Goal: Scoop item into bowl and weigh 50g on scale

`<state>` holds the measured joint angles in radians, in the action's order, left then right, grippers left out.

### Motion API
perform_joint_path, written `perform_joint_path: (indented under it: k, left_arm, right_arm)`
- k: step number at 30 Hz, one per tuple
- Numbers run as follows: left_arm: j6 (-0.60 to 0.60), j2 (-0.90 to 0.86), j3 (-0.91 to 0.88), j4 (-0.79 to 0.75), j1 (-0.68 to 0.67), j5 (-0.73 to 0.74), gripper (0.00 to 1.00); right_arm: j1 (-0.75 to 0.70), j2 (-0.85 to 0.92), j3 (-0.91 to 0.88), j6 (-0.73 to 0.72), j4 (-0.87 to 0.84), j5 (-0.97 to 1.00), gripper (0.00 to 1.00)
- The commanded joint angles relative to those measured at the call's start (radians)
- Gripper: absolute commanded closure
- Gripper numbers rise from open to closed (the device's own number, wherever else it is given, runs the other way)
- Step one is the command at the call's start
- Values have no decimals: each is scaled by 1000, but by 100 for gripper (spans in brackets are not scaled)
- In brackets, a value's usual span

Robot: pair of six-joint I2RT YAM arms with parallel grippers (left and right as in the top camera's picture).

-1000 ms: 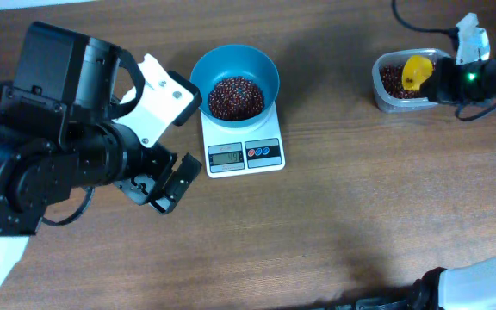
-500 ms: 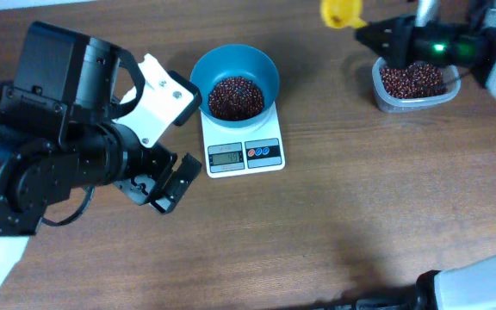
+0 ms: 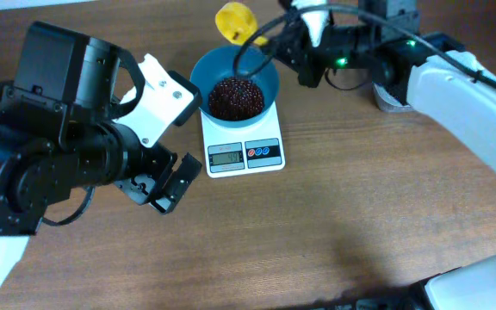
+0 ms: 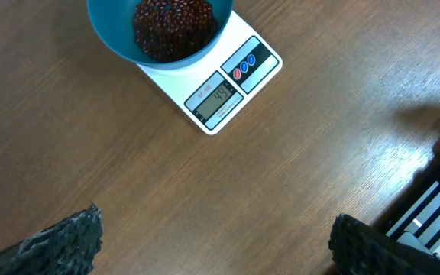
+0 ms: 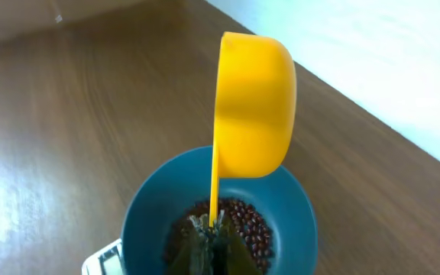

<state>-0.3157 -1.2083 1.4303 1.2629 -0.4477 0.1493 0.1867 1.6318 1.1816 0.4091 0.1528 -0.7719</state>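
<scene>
Swinging in from the tub (image 3: pixel 379 96), my right gripper (image 5: pixel 212 225), clamped on the handle of the yellow scoop (image 3: pixel 234 19), now hovers over the bowl (image 3: pixel 201 73) of beans (image 3: pixel 235 96) on the scale (image 3: pixel 239 138), which seems to read 49, so I judge a small top-up is due. Left gripper (image 3: pixel 164 185) idles, jaws apart.

Shows as a brown wood-grain table (image 3: pixel 360 215), with grain running left to right across the overhead view, soft sheen in patches and a faint shadow near the lower middle. Ends at the far side in a straight edge against a pale background, as seen from the right wrist. Carries the scale (image 3: pixel 243 148) directly, flat, at upper centre, long sides square to the grain. Turns its grey display and its red and blue buttons toward the near edge. Bears also a clear tub (image 3: pixel 382 98) well to the right of the scale, apart from it, mostly hidden, with only a sliver of rim visible.
</scene>
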Motion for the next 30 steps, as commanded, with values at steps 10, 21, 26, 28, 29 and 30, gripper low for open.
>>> perform_joint_path:
  k: [10, 21, 26, 28, 29, 30]
  left_arm:
    - [-15, -2, -4, -2, -3, 0, 1]
    - [-15, -2, -4, -2, -3, 0, 1]
    - [-15, -2, -4, -2, -3, 0, 1]
    - [-15, -2, -4, -2, -3, 0, 1]
    - [-15, -2, -4, -2, -3, 0, 1]
    - [-15, -2, -4, -2, -3, 0, 1]
  right_arm:
    - [75, -23, 16, 241, 55, 290, 96]
    - [97, -107, 16, 275, 8, 545, 96]
    - [20, -198, 16, 233, -38, 663, 96]
    - [-48, -224, 16, 149, -27, 684, 96]
    - [-72, -231, 16, 137, -11, 684, 96]
    - [-113, -236, 16, 128, 26, 683, 96]
